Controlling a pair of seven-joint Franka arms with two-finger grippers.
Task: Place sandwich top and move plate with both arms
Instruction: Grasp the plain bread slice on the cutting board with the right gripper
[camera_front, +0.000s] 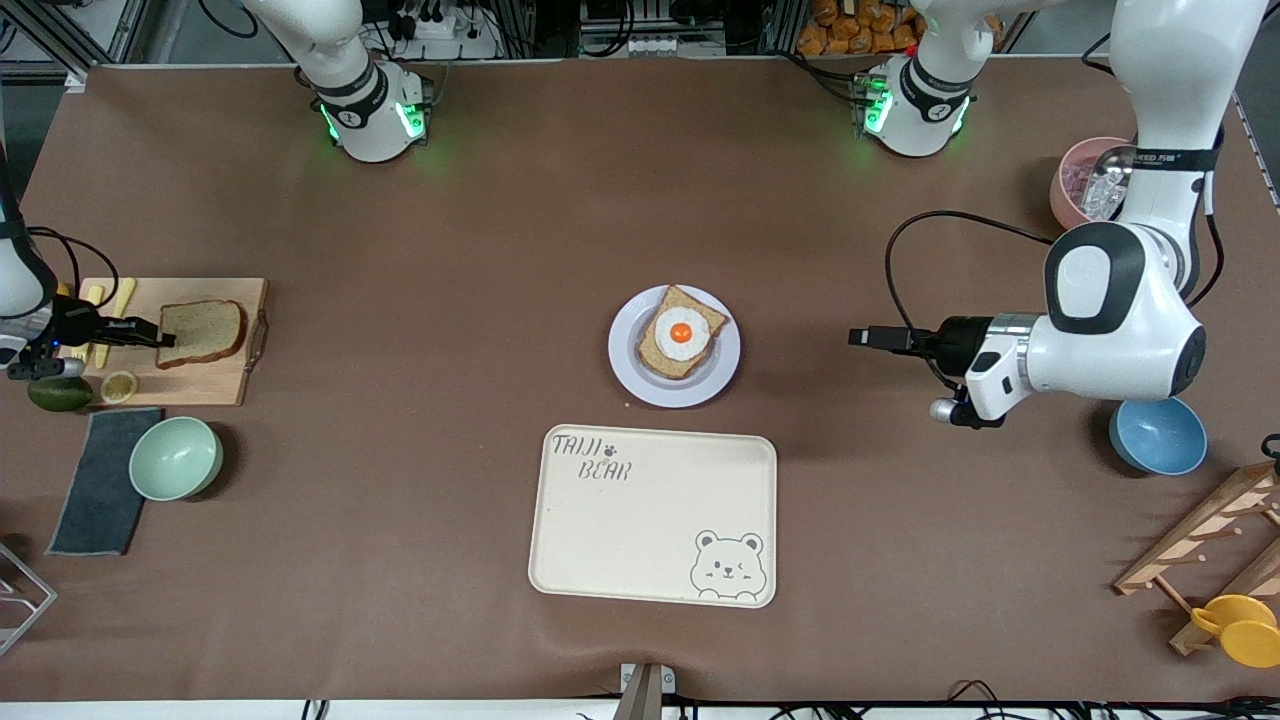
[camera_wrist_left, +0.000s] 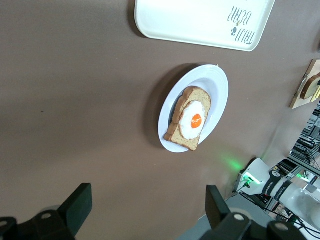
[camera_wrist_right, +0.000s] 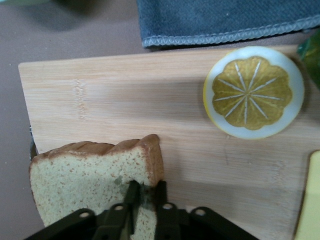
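The sandwich top (camera_front: 205, 330), a plain brown slice, lies on a wooden cutting board (camera_front: 200, 385) at the right arm's end of the table. My right gripper (camera_front: 165, 341) is low at the slice's edge. In the right wrist view its fingers (camera_wrist_right: 146, 189) are pinched on the crust corner of the sandwich top (camera_wrist_right: 95, 175). The pale plate (camera_front: 625, 365) sits mid-table and holds a bread slice with a fried egg (camera_front: 682, 332). My left gripper (camera_front: 862, 337) hangs open over bare table beside the plate (camera_wrist_left: 220, 85), toward the left arm's end, with nothing between its fingers.
A cream bear-print tray (camera_front: 650, 520) lies nearer the front camera than the plate. A lemon slice (camera_front: 118, 386), avocado (camera_front: 58, 392), green bowl (camera_front: 175, 457) and grey cloth (camera_front: 95, 490) surround the board. A blue bowl (camera_front: 1157, 435), pink bowl (camera_front: 1085, 180) and wooden rack (camera_front: 1220, 540) stand at the left arm's end.
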